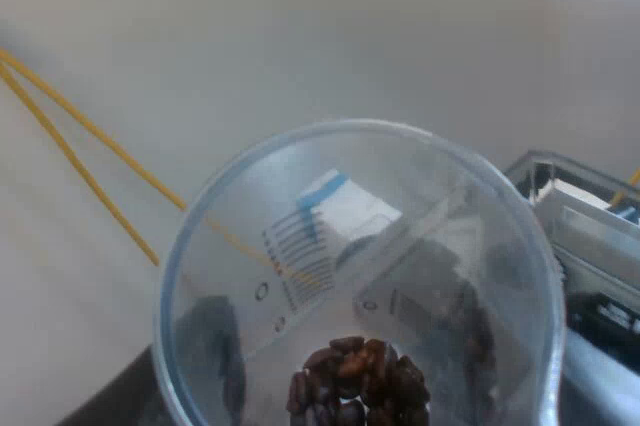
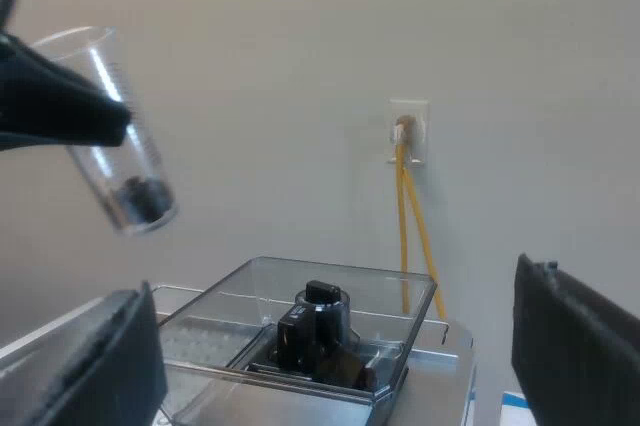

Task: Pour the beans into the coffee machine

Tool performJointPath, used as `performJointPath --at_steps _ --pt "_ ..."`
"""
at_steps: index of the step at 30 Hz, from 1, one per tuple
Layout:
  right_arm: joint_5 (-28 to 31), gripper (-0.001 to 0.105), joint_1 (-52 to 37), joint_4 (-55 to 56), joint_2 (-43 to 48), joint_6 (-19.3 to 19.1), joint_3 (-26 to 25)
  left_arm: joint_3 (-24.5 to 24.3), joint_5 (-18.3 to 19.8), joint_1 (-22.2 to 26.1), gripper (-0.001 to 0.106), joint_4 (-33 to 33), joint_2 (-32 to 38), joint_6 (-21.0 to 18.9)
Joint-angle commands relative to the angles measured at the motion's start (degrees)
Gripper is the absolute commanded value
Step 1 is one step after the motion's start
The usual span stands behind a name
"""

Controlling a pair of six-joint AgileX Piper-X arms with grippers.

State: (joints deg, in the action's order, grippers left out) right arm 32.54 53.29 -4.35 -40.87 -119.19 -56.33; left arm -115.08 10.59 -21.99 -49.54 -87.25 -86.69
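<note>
the left claw (image 2: 110, 121) was clamped on the measuring glass (image 2: 135, 161) and held it up in the air, higher than the bean hopper (image 2: 390, 291) and well apart from it. in the left wrist view its dark fingers (image 1: 212, 341) showed through the clear wall of the glass (image 1: 250, 246), one on each side. the glass was tilted a little, mouth upward, with printed scale marks (image 1: 300, 256) on its side. the coffee beans (image 1: 360, 386) lay in a small dark heap at the bottom of it, and from the right wrist view the same heap (image 2: 143, 198) sat in the lowest end of the glass. none of the beans had left the glass.

the right claw (image 2: 330, 286) had its two black fingers spread wide apart with nothing between them, and it faced the top of the espresso machine (image 2: 440, 346). the hopper was a clear box on the machine's top with a black knob (image 2: 320, 311) inside it. whether any beans lay in the hopper i could not tell.

behind the machine stood a pale wall (image 2: 250, 46) with a socket (image 2: 408, 131), and two yellow cables (image 2: 410, 216) hung down from it. the same cables (image 1: 90, 136) ran past the glass in the left wrist view, where a metal edge of the machine (image 1: 590, 236) showed just beside the rim.
</note>
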Motion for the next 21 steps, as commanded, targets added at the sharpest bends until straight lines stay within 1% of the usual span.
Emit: performJointPath --at_steps 1,4,6,7,9,12,14,16,17,19,20,21 --pt "0.2 0.074 0.0 -0.5 0.5 -0.7 -0.8 -3.6 -1.8 -0.1 0.014 1.1 -2.4 -0.5" --pt "0.2 0.074 0.0 -0.5 0.5 -0.7 -0.8 -6.2 -2.0 -0.1 0.014 1.1 -4.9 -0.5" --pt "0.2 0.074 0.0 -0.5 0.5 -0.7 -0.8 -7.0 -2.0 -0.2 0.014 1.1 -5.7 -0.4" --pt "0.2 0.074 0.0 -0.5 0.5 -0.7 -0.8 -8.2 -2.0 -0.3 0.014 1.1 -7.6 0.2" --pt "0.2 0.074 0.0 -0.5 0.5 -0.7 -0.8 -8.8 -2.0 -0.3 0.014 1.1 -9.0 1.8" --pt "0.2 0.074 0.0 0.1 0.5 -0.7 -0.8 -9.0 -2.2 -0.3 0.014 1.1 -10.2 2.3" --pt "0.2 0.074 0.0 0.4 0.5 -0.7 -0.8 -9.0 -2.2 -0.3 0.014 1.3 -10.8 3.6" --pt "0.2 0.074 0.0 0.5 0.5 -0.7 -0.8 -9.0 -2.2 -0.3 0.014 1.5 -11.4 6.8" --pt "0.2 0.074 0.0 0.5 0.5 -0.7 -0.8 -9.0 -2.2 -0.3 0.014 1.5 -11.5 7.3" --pt "0.2 0.074 0.0 0.5 0.5 -0.7 -0.8 -9.0 -2.7 -0.3 0.014 1.3 -11.7 10.1" --pt "0.2 0.074 0.0 0.5 0.5 -0.7 -0.8 -9.0 -3.0 -0.3 0.014 1.3 -11.8 10.8" --pt "0.2 0.074 0.0 0.5 0.5 -0.7 -0.8 -9.0 -3.5 -0.5 0.014 1.1 -11.8 13.1"
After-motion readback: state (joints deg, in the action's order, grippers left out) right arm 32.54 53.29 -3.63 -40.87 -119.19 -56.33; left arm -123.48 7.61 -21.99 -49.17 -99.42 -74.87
